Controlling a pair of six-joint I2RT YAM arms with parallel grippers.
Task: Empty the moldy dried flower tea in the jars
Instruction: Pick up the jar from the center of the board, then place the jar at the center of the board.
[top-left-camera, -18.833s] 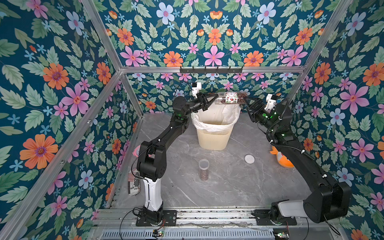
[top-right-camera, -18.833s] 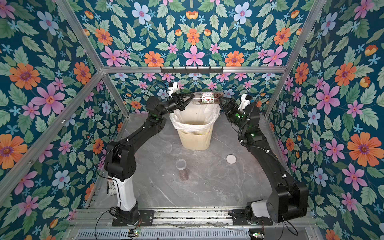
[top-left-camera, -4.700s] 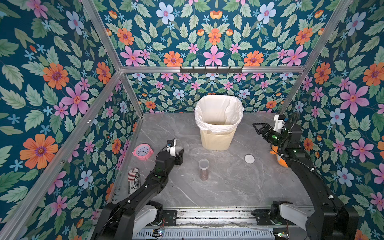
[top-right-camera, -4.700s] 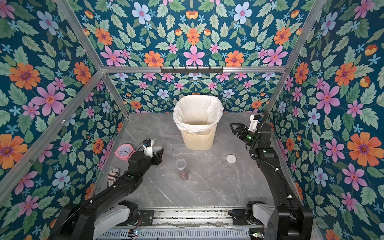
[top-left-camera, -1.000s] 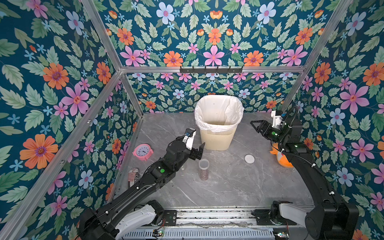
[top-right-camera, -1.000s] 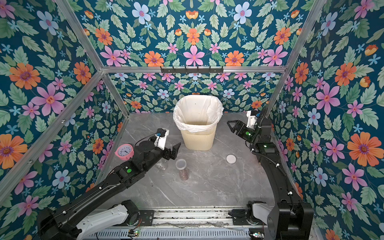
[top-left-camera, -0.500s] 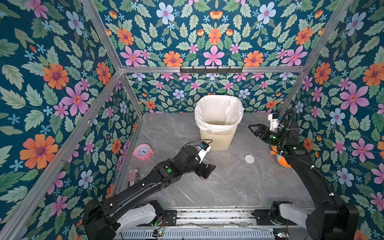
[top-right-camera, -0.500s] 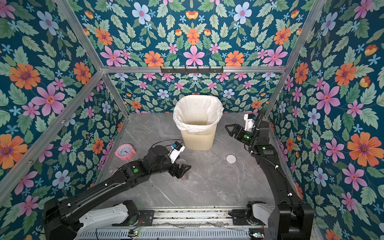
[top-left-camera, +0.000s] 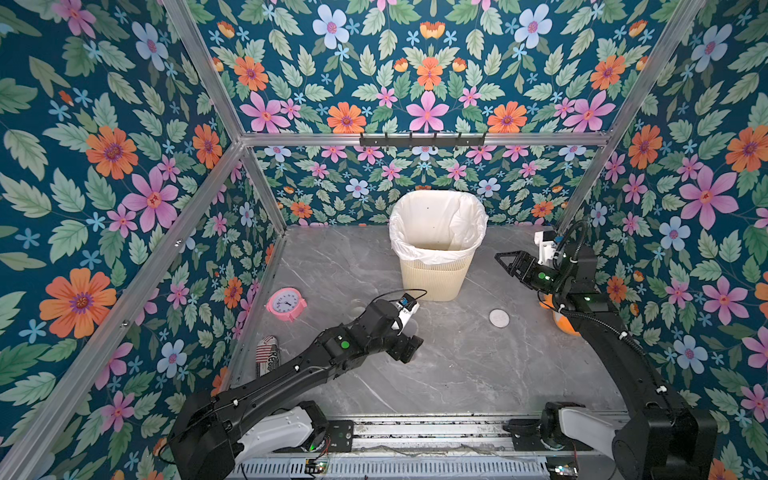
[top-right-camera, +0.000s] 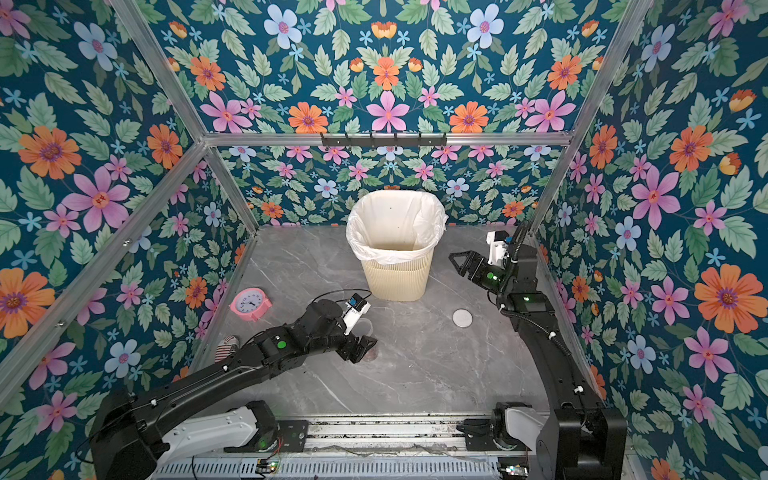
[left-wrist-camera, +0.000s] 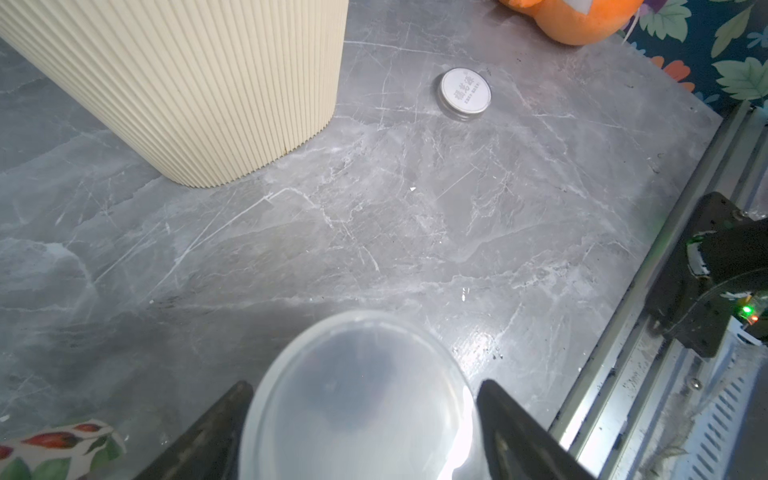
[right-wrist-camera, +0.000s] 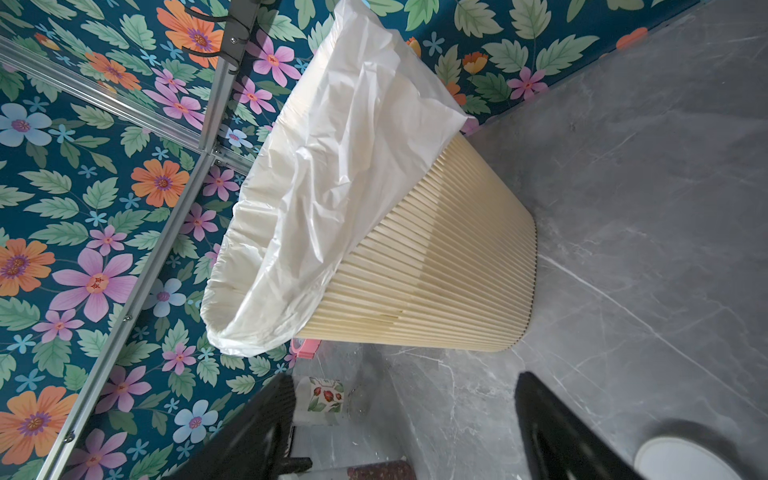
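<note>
A second earlier the narrow jar (top-right-camera: 365, 328) stood in plain sight at the lower middle of both top views, with the left gripper (top-left-camera: 406, 348) up and to the left of it. Now that gripper has swung down over the jar and covers most of it. The right arm has barely shifted.

In a top view only the jar's clear rim and a reddish patch of tea (top-right-camera: 372, 353) at its base show past the gripper. In the left wrist view the jar's clear lid (left-wrist-camera: 361, 395) fills the bottom middle, blurred and cut off by the lower edge, and the tea beneath it cannot be made out.

The left gripper's jaws stand one on each side of that lid, very close to it; whether they press on it cannot be told. The right gripper (top-left-camera: 503, 264) hangs in the air at the right of the frame, beside the bin (top-left-camera: 436, 276), jaws apart and holding nothing. The white lid (top-left-camera: 498, 318) lies on the floor (top-left-camera: 457, 374) below it, apart from both grippers.
</note>
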